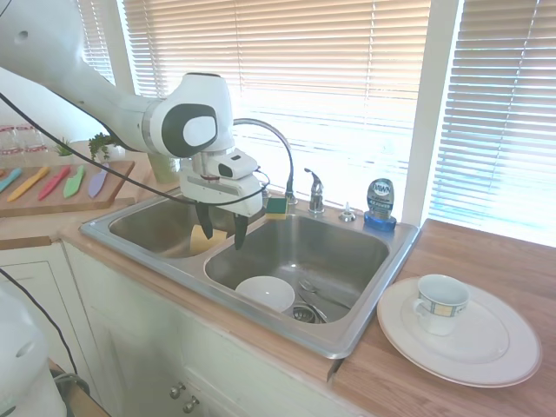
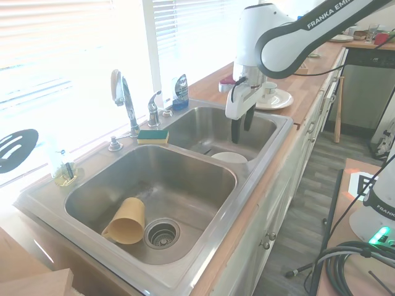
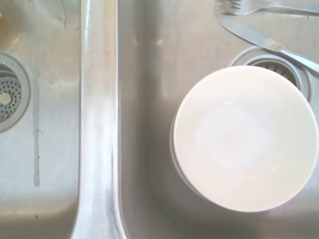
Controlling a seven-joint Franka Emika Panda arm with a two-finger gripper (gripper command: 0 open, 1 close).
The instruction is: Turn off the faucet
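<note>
The faucet has a tall chrome gooseneck spout [image 1: 280, 139] [image 2: 123, 92] behind the divider of a double steel sink [image 1: 382, 287]. Its separate short lever handle [image 1: 314, 191] [image 2: 153, 108] stands just beside the spout on the back rim. My gripper [image 1: 221, 233] [image 2: 242, 128] hangs open over the basin that holds a white bowl, near the divider. It points down with nothing between its fingers. It is in front of the spout and well apart from the handle. I cannot tell whether water is running.
A white bowl [image 1: 265, 293] [image 3: 244, 137] lies in the basin below me, with a knife [image 3: 264, 40] and a fork by the drain. A yellow cup [image 2: 126, 219] lies in the other basin. A sponge [image 2: 152, 136], a small chrome cap [image 1: 347, 213] and a blue soap bottle [image 1: 380, 204] line the back rim. A plate [image 1: 486, 356] with a mug [image 1: 440, 304] sits on the counter.
</note>
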